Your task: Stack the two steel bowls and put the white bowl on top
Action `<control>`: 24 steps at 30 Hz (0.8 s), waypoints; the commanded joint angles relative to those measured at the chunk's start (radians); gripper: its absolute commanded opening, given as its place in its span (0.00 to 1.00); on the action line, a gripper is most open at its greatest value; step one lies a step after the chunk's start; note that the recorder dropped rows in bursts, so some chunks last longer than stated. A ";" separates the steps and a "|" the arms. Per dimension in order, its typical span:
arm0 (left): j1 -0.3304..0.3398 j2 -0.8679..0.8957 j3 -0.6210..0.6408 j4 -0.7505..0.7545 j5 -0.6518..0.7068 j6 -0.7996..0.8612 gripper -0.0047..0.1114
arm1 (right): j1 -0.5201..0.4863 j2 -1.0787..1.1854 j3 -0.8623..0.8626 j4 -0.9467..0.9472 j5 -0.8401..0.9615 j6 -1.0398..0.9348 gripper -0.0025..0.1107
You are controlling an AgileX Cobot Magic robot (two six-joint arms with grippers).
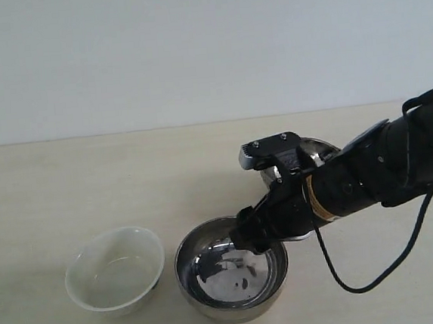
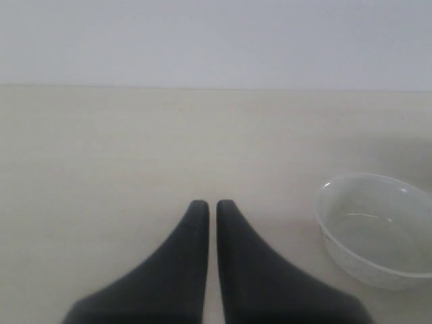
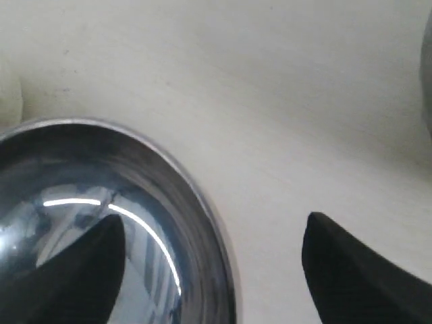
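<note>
One steel bowl (image 1: 230, 269) sits at the front middle of the table. My right gripper (image 1: 254, 233) is open and straddles its far-right rim (image 3: 202, 202), one finger (image 3: 81, 270) inside the bowl and the other (image 3: 358, 270) outside. The second steel bowl (image 1: 320, 150) stands behind the right arm, mostly hidden by it. The white bowl (image 1: 116, 270) rests to the left of the front steel bowl, and also shows in the left wrist view (image 2: 378, 229). My left gripper (image 2: 212, 206) is shut and empty, high over bare table left of the white bowl; the exterior view does not show it.
The pale wooden table (image 1: 89, 181) runs back to a plain white wall. A black cable (image 1: 384, 257) loops down from the right arm over the table's right side.
</note>
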State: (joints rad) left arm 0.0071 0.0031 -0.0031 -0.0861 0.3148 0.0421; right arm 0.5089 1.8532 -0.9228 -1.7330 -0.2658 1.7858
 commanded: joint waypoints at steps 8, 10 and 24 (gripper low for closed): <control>-0.005 -0.003 0.003 0.000 -0.008 -0.005 0.07 | 0.000 -0.174 -0.044 0.091 0.521 -0.006 0.60; -0.005 -0.003 0.003 0.000 -0.008 -0.005 0.07 | 0.000 -0.188 -0.044 0.148 0.645 -0.009 0.60; -0.005 -0.003 0.003 0.000 -0.008 -0.005 0.07 | -0.233 0.014 -0.069 0.355 0.388 -0.026 0.60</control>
State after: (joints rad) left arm 0.0071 0.0031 -0.0031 -0.0861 0.3148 0.0421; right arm 0.3062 1.8386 -0.9690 -1.3762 0.1671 1.7510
